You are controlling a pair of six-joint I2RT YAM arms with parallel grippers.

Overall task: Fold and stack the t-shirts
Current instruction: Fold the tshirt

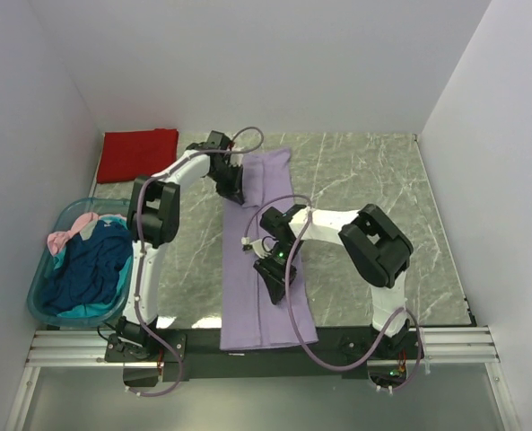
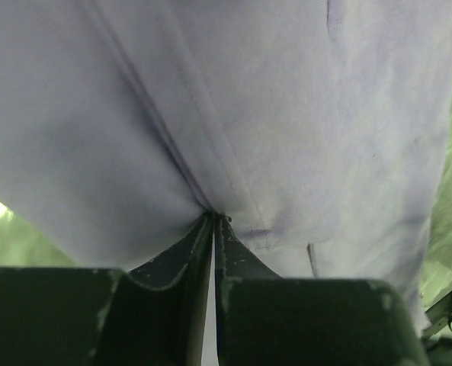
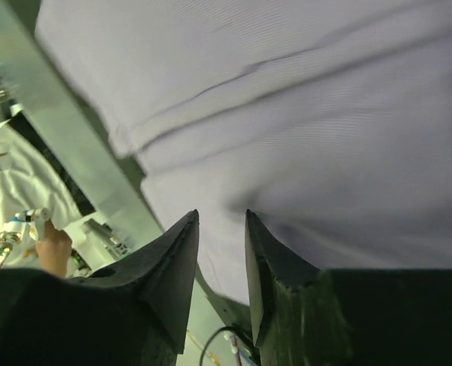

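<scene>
tub [image 1: 38, 269] sits well to the left of the left gripper [image 1: 234, 190], near its arm's base, with a dark blue shirt [image 1: 91, 269] and a pink shirt [image 1: 64, 238] heaped inside. red shirt [image 1: 138, 153] lies folded flat in the far corner, left of that gripper and apart from it.

left gripper [image 2: 214, 219] is pinched nearly closed on the purple shirt [image 1: 266, 305], at the far left edge of the strip; the cloth puckers to a point at its tips. the purple shirt [image 2: 286, 114] is folded lengthwise into a long band that runs from beyond this gripper down to the near table edge.

right gripper [image 1: 270, 278] hovers over the near half of the band. its jaws [image 3: 222, 225] stand a little apart with the purple shirt [image 3: 325, 114] showing in the gap; no pucker shows, so it looks like no firm bite.

cloth like this should be light, limp and stretchy. it will sag between two holds and shed loose layers, so each pinch should take every layer at a folded edge or seam, not the middle.

room: bare table [image 1: 373, 171] opens to the right of the right gripper. on the left, the tub and red shirt crowd the space. the near end of the band reaches the table edge and may slide off if dragged nearer.
</scene>
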